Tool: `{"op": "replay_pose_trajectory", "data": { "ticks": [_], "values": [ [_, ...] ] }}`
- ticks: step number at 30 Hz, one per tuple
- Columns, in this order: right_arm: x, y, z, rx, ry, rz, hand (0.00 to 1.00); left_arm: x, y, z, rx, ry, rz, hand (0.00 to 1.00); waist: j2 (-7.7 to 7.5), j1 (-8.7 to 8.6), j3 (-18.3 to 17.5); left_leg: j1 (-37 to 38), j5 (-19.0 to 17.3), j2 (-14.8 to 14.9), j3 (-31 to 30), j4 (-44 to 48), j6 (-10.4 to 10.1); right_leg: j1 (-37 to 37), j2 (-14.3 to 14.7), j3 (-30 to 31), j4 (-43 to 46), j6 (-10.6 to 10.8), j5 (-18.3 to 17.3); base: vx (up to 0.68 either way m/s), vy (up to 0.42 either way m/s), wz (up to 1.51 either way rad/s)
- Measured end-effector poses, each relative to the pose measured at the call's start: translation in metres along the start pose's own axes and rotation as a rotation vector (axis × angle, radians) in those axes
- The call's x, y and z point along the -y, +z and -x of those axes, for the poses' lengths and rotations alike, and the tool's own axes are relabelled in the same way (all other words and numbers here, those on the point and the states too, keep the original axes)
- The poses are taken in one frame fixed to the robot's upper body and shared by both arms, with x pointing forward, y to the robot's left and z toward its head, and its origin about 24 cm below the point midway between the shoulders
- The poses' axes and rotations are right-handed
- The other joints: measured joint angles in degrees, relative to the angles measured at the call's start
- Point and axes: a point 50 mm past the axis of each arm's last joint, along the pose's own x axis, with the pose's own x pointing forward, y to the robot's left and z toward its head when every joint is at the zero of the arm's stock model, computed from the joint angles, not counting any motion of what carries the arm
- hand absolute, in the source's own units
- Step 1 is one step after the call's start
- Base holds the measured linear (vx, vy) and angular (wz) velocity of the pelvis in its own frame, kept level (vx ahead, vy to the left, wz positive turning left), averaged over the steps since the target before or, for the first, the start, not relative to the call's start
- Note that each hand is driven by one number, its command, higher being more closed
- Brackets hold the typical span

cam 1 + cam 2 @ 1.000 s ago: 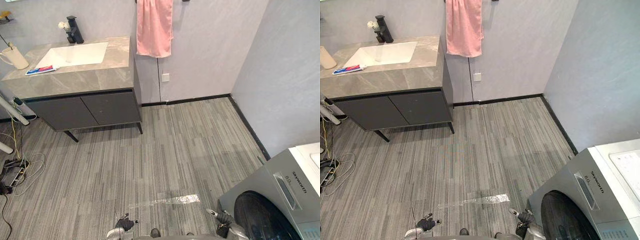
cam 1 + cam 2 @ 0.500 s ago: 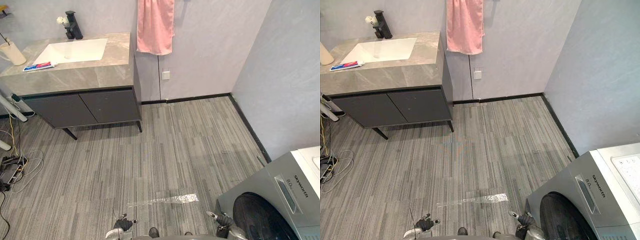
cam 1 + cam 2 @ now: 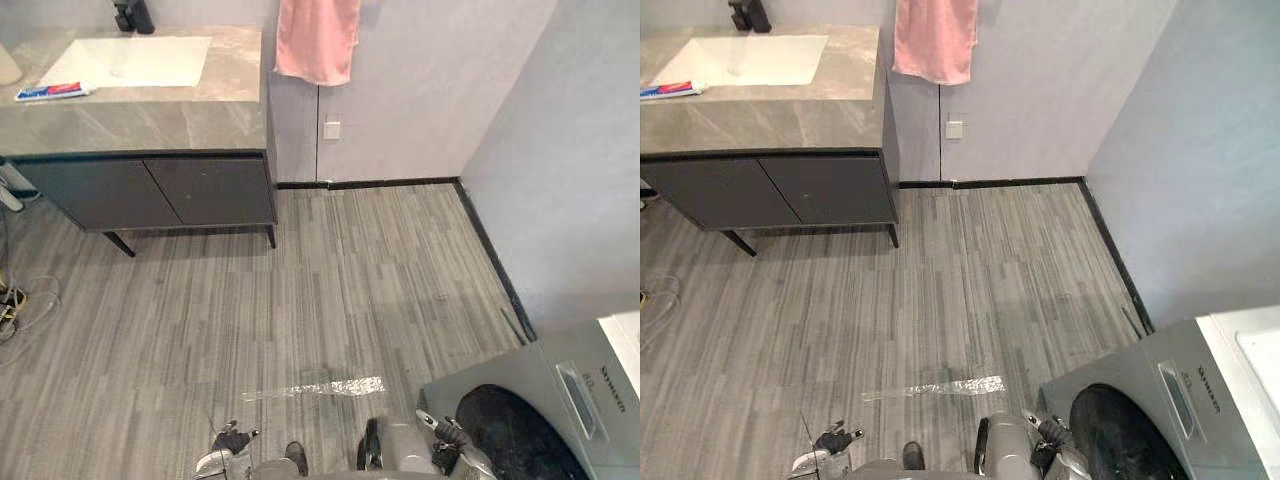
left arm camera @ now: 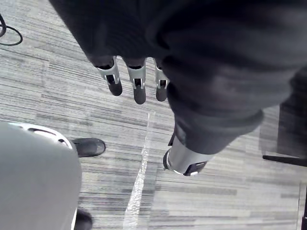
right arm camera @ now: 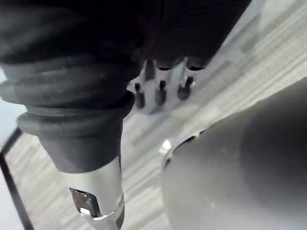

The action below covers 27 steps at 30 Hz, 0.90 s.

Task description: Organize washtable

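Desk (image 3: 150, 120): stood at 11 o'clock from both hands, well apart across the floor.
Tube (image 3: 52, 91): one, on the desk at the sink's (image 3: 130, 60) 8 o'clock, long axis 9-to-3.
Left hand (image 4: 139, 88): nearer, fingers straight, empty.
Right hand (image 5: 160, 91): fingers loose, empty.
Count: one sink, one towel (image 3: 318, 40).

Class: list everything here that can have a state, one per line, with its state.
Cabinet doors: shut.
Towel: hanging.
Toothpaste: lying flat on the counter.
Washer door: shut.
Left hand: open, empty.
Right hand: open, empty.
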Motion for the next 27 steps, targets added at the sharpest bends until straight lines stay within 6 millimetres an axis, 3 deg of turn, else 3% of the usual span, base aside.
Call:
{"op": "replay_pose_trajectory", "data": {
  "ticks": [4, 6, 7, 8, 9, 10, 11, 12, 13, 15, 16, 18, 21, 22, 23, 24, 25, 26, 27],
  "values": [
    [0.000, 0.002, 0.000, 0.007, 0.001, -0.010, 0.00, 0.003, 0.003, -0.001, 0.006, -0.004, 0.032, 0.00, -0.22, -1.31, 0.19, 2.99, -4.77, 0.88, -0.14, 0.35, -4.29, -1.55, -1.04, -3.51, -28.01, 1.32, 10.55, 0.45, -0.115, 0.03],
    [0.003, 0.004, 0.000, 0.016, 0.003, -0.028, 0.00, 0.006, 0.005, -0.001, 0.010, -0.006, 0.071, 0.00, -0.34, -1.54, 0.20, 4.15, -9.36, 1.72, -0.95, 3.70, -5.98, -4.49, -2.52, -3.06, -21.59, -0.15, 10.10, 0.59, -0.245, 0.43],
    [0.009, 0.008, -0.001, 0.027, -0.007, -0.035, 0.00, 0.007, -0.001, 0.000, -0.004, 0.000, 0.106, 0.00, 1.76, -2.92, -0.08, 4.04, -12.28, 5.59, -2.13, 8.38, -6.93, -4.41, -0.79, -4.27, -15.70, -2.22, 10.38, 0.72, -0.323, 0.81],
    [0.010, 0.008, -0.001, 0.028, -0.014, -0.031, 0.00, 0.004, -0.003, 0.000, -0.013, 0.012, 0.133, 0.00, 1.80, -3.46, -0.58, 1.82, -13.50, 7.82, -3.39, 16.67, -7.27, -3.34, 0.08, -5.37, -13.25, -3.50, 11.71, 0.86, -0.488, 0.76],
    [0.014, 0.007, -0.001, 0.020, -0.027, -0.032, 0.00, 0.004, -0.002, 0.000, -0.010, 0.019, 0.182, 0.00, 3.02, -2.76, -0.30, -3.46, -11.54, 11.74, -3.60, 30.62, -4.76, -1.71, 1.66, -6.45, -11.23, -6.61, 10.26, 0.74, -0.429, 0.35],
    [0.017, 0.009, -0.001, 0.026, -0.034, -0.029, 0.00, 0.006, -0.004, 0.000, -0.019, 0.020, 0.209, 0.00, 3.50, -2.48, -0.22, -5.53, -8.63, 13.68, -3.72, 36.75, -1.87, 0.06, 2.96, -7.15, -11.54, -7.17, 8.98, 0.74, -0.450, -0.11],
    [0.018, 0.009, -0.001, 0.024, -0.034, -0.022, 0.00, 0.005, -0.013, 0.002, -0.050, 0.028, 0.248, 0.00, 4.62, -2.31, -0.11, -9.35, 0.00, 17.02, -4.36, 47.57, 1.16, 4.02, 5.43, -7.28, -13.11, -8.61, 6.68, 0.62, -0.288, -0.38],
    [0.017, 0.008, -0.001, 0.021, -0.032, -0.018, 0.00, 0.007, -0.016, 0.003, -0.059, 0.025, 0.250, 0.00, 5.05, -1.84, -0.01, -11.03, 1.32, 18.89, -4.75, 54.42, 0.65, 7.19, 7.34, -6.16, -14.75, -9.28, 5.60, 0.91, -0.405, -0.75],
    [0.016, 0.006, 0.000, 0.012, -0.027, -0.012, 0.00, 0.008, -0.013, 0.003, -0.050, 0.020, 0.272, 0.00, 4.81, -0.88, 0.27, -13.16, 0.11, 19.52, -4.71, 62.15, -0.26, 11.94, 9.37, -3.65, -17.11, -9.94, 5.18, 0.60, -0.259, -0.74],
    [0.008, 0.003, -0.001, -0.004, -0.009, -0.016, 0.00, 0.005, -0.005, 0.002, -0.013, 0.022, 0.281, 0.00, 2.81, -0.88, 1.43, -15.56, -3.12, 17.76, -3.65, 66.65, -1.41, 19.62, 9.75, -0.10, -20.67, -10.64, 4.73, 0.69, -0.241, -0.63],
    [0.005, 0.004, -0.001, -0.009, -0.004, -0.014, 0.00, 0.004, 0.000, 0.001, 0.013, 0.023, 0.298, 0.00, 1.65, -0.70, 1.80, -17.73, -5.44, 15.73, -2.25, 65.34, -1.72, 23.54, 9.29, 2.68, -22.49, -10.69, 4.69, 0.78, -0.198, -0.71],
    [-0.005, 0.011, -0.003, 0.005, 0.020, 0.000, 0.00, 0.003, 0.004, 0.001, 0.036, 0.023, 0.316, 0.00, 1.04, 0.07, 2.11, -21.59, -6.78, 12.88, 0.13, 60.30, -1.75, 26.86, 8.86, 5.67, -24.22, -10.70, 4.69, 0.53, -0.065, -0.82],
    [-0.011, 0.025, -0.006, 0.040, 0.036, 0.007, 0.00, 0.003, 0.006, 0.002, 0.058, 0.027, 0.374, 0.00, 1.16, 2.46, 2.25, -27.36, -6.12, 6.41, 1.48, 37.72, -2.44, 31.73, 6.29, 10.92, -26.36, -10.01, 3.29, 0.60, 0.104, -1.18],
    [-0.013, 0.027, -0.006, 0.045, 0.041, 0.009, 0.00, 0.001, 0.001, 0.003, 0.046, 0.037, 0.389, 0.00, 1.78, 2.31, 2.12, -27.87, -2.64, 4.68, 1.39, 25.08, -4.62, 34.52, 5.56, 11.64, -27.56, -9.26, 2.57, 0.69, 0.283, -1.08],
    [-0.012, 0.025, -0.006, 0.044, 0.040, 0.015, 0.00, 0.001, -0.008, 0.004, 0.023, 0.046, 0.397, 0.00, 3.15, 2.44, 1.69, -27.94, 0.46, 4.52, 1.47, 15.12, -4.55, 37.47, 5.60, 12.39, -29.52, -8.13, 1.44, 0.58, 0.251, -1.03],
    [-0.008, 0.025, -0.006, 0.044, 0.032, 0.025, 0.00, 0.000, -0.014, 0.006, 0.007, 0.052, 0.400, 0.00, 4.08, 2.65, 1.18, -28.66, 0.46, 5.28, 1.59, 12.84, -4.59, 39.08, 5.94, 13.24, -30.37, -7.99, 0.28, 0.63, 0.378, -1.06],
    [-0.007, 0.019, -0.005, 0.024, 0.033, 0.047, 0.00, -0.003, -0.022, 0.007, -0.017, 0.066, 0.403, 0.00, 4.75, 3.48, 0.21, -30.48, 7.28, 6.20, 1.79, 16.60, -1.52, 41.85, 5.47, 14.04, -31.23, -7.76, -2.81, 0.62, 0.411, -0.70],
    [-0.006, 0.007, -0.004, -0.012, 0.029, 0.044, 0.00, -0.006, -0.020, 0.006, -0.013, 0.072, 0.406, 0.00, 2.63, 3.55, -0.63, -31.43, 8.85, 4.87, 2.95, 19.68, 0.43, 42.33, 2.88, 14.03, -30.24, -7.02, -3.28, 0.75, 0.482, -0.42],
    [-0.004, 0.003, -0.003, -0.028, 0.024, 0.043, 0.00, -0.008, -0.018, 0.006, -0.008, 0.077, 0.403, 0.00, 1.80, 3.60, -0.83, -31.17, 8.54, 3.88, 3.59, 19.90, 0.90, 41.66, 1.70, 14.09, -28.40, -7.29, -2.91, 0.72, 0.469, 0.17]
  ]
}}
